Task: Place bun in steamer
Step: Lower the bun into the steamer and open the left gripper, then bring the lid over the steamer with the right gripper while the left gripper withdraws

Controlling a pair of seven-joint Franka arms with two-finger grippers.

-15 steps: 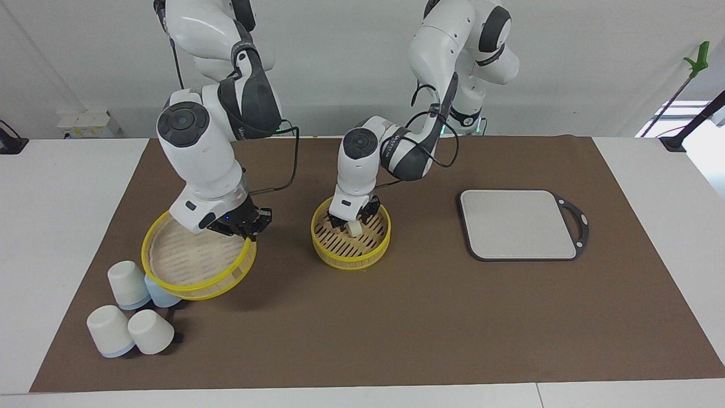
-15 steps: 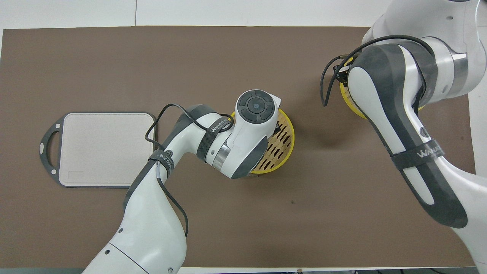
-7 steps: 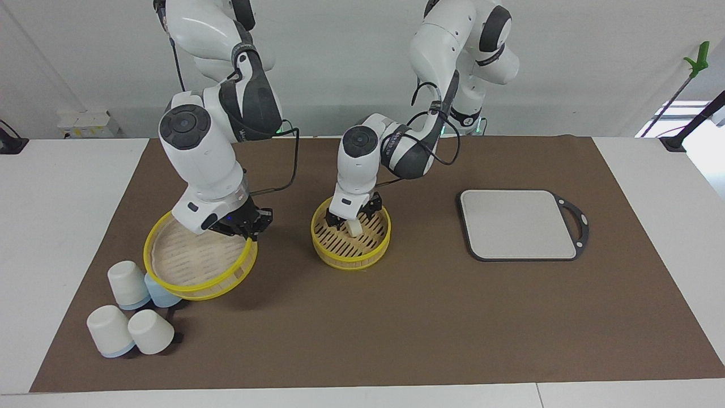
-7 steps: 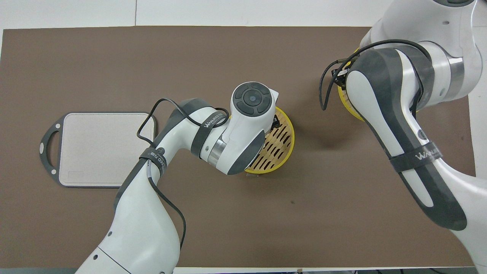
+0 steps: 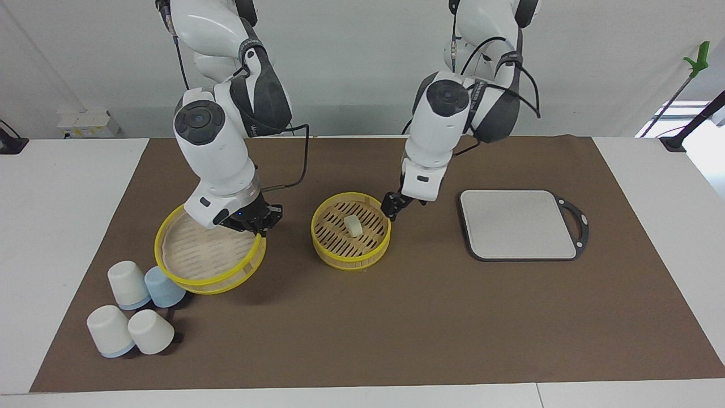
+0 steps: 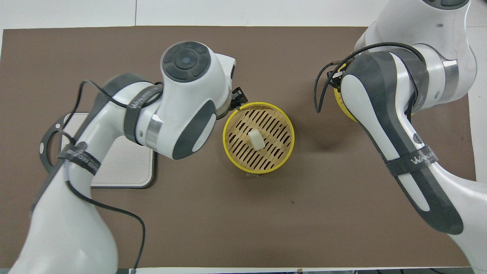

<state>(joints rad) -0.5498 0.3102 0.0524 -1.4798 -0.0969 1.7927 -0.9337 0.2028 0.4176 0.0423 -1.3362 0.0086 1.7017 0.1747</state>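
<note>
The bun [image 5: 353, 225] lies loose on the slatted floor of the steamer tier [image 5: 340, 258] that stands mid-mat; it also shows in the overhead view [image 6: 256, 139] inside that tier [image 6: 230, 146]. My left gripper [image 5: 395, 205] is open and empty, raised well above the tier's rim on the grey board's side; it also shows in the overhead view [image 6: 236, 99]. My right gripper [image 5: 253, 222] is shut on the rim of the second steamer tier [image 5: 207, 255] and holds it tilted above the mat by the cups. In the overhead view only a bit of that tier's yellow rim [image 6: 342, 110] shows past the right arm.
A grey square board [image 5: 518, 224] with a dark handle lies toward the left arm's end of the table. Several upturned cups, white [image 5: 127, 283] and pale blue [image 5: 165, 286], stand just under and beside the held tier, toward the right arm's end.
My left gripper let go of the bun, rose out of the tier and moved toward the board. My right gripper carried the second tier a little toward the middle tier.
</note>
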